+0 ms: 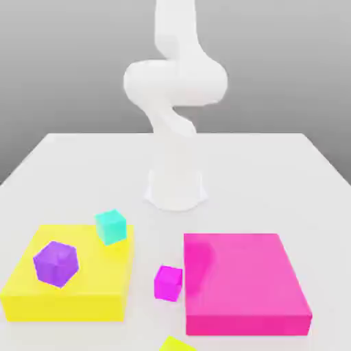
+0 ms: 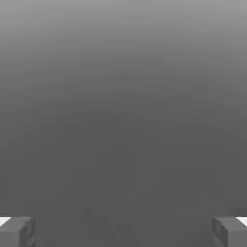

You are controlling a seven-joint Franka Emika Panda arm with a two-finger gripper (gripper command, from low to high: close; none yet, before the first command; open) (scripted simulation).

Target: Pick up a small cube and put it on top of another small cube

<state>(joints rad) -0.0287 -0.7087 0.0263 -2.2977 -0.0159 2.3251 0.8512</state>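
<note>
Four small cubes and two flat blocks are arranged on the white table [image 1: 236, 185]. Exterior view: the landmark is the yellow block [image 1: 75, 301]. The cyan cube [image 1: 111, 227], destination component, is positioned at the block's far corner, on the exterior view's right side of it. The purple cube [image 1: 56, 264] is seated on the block, toward the exterior view's left and nearer the camera than the cyan cube. The magenta cube [image 1: 168, 283] is located near the block, to the exterior view's right of it; the pink block [image 1: 243, 281] lies beyond that cube, well apart from the landmark. The lime cube [image 1: 177, 345], component to be picked, is nearer the camera than the yellow block and to the exterior view's right of it, cut by the frame edge. The white arm [image 1: 175, 82] stands behind the yellow block. Hand view: the gripper [image 2: 123, 232] is spread wide, fingers well apart, gripping nothing.
</note>
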